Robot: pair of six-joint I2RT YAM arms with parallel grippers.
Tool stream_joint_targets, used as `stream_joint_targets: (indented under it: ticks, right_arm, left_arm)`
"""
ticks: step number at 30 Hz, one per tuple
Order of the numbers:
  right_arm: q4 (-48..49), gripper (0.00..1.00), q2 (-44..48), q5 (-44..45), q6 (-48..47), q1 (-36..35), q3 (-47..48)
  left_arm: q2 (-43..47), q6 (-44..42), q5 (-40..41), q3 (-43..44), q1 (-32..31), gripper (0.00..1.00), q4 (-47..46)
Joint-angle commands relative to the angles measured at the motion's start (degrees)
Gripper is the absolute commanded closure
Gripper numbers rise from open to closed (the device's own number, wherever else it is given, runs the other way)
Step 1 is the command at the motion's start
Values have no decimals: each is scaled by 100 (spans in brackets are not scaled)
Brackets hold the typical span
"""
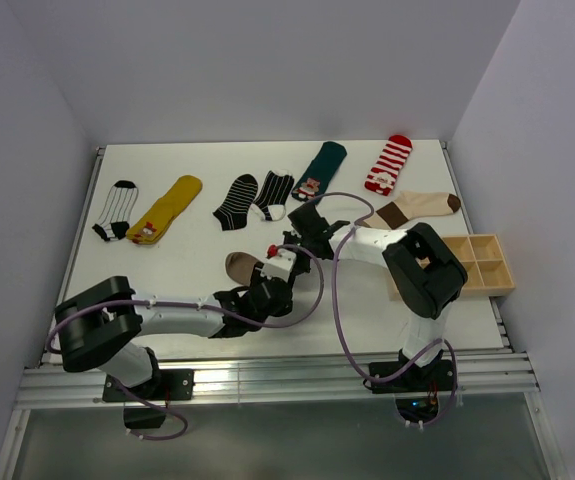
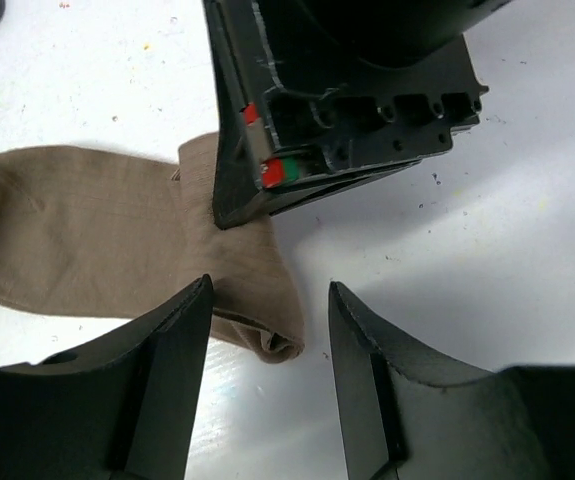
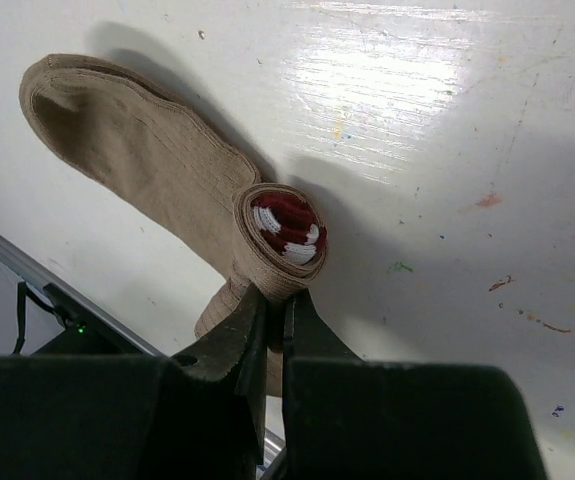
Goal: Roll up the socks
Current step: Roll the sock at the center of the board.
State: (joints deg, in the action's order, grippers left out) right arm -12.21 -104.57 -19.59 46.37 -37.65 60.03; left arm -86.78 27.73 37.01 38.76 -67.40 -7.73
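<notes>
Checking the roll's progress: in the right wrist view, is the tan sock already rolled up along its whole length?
No. Only one end is wound into a coil in the right claw; the rest of the tan sock lies flat.

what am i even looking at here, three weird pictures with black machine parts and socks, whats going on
Two robot arms are bolted at the near edge of a white table. The wide picture comes from a camera above and behind them; the other two come from cameras on each wrist, so the black shapes at the bottom are that arm's own jaws.

Socks lie in a row at the far side: a yellow sock, a red striped sock, a cream sock and others. A wooden tray sits at the right.

The right gripper is shut on a tan sock, partly rolled, a red and white layer showing inside. The left gripper is open over it, holding nothing.
</notes>
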Motion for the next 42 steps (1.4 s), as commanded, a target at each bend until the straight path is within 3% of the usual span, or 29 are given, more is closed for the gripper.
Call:
stream_joint_targets:
  ticks: [1, 13, 19, 22, 25, 26, 29, 36, 42]
  right_arm:
    - [-379, 100, -168, 52, -146, -14, 79]
    - [-247, 100, -256, -106, -128, -14, 53]
    - [-72, 100, -230, -308, -93, -6, -35]
    - [165, 100, -186, -501, -14, 38, -149]
    - [534, 100, -55, -712, 74, 108, -325]
    - [648, 100, 33, -756, 74, 135, -430]
    - [1097, 94, 296, -871, 109, 223, -649]
    - [1923, 58, 807, -1002, 276, 644, -1081]
    - [2563, 44, 1185, -941, 355, 820, -1485]
  left_arm:
    - [-189, -303, 324, 254, -63, 46, -273]
    - [-1007, 224, 376, 369, -81, 50, 341]
    - [-1534, 707, 535, 588, -81, 59, 1044]
    - [-1666, 848, 447, 641, -72, 74, 1185]
    - [-1667, 927, 280, 606, -19, 97, 1194]
    - [-1640, 936, 228, 597, -2, 99, 1195]
    - [-1360, 910, -184, 519, 94, 99, 1081]
    - [-596, 954, -1994, 220, 692, 99, 825]
    - [-260, 1103, -4033, -18, 1728, 99, 413]
